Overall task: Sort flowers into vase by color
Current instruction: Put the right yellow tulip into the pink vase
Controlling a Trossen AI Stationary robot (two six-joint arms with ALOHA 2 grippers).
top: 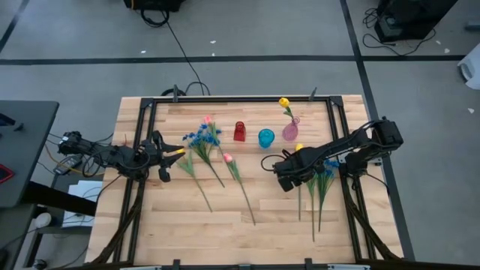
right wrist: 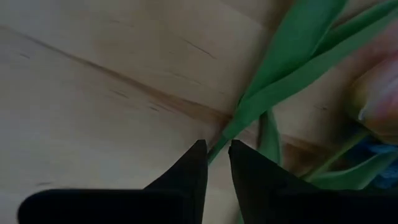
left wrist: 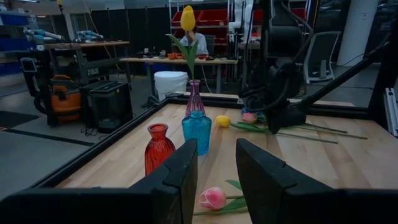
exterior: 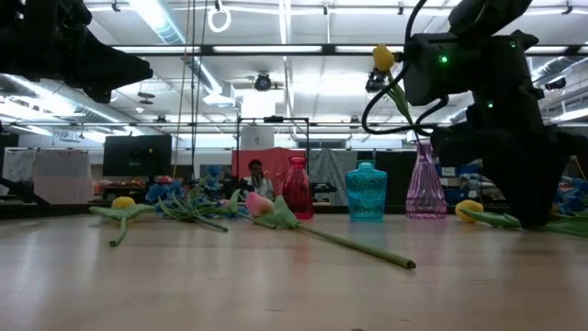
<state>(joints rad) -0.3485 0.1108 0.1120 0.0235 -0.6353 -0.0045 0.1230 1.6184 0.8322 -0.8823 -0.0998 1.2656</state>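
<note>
The right arm [top: 330,154] hides the flower stems [top: 315,196] beneath it; a pink tulip [right wrist: 380,99] is cut off.

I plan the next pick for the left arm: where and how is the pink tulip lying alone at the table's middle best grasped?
Grip the thin green stem just below the pink tulip, coming straight down from above. It lies flat on the wooden table, stem clear of other flowers.
</note>
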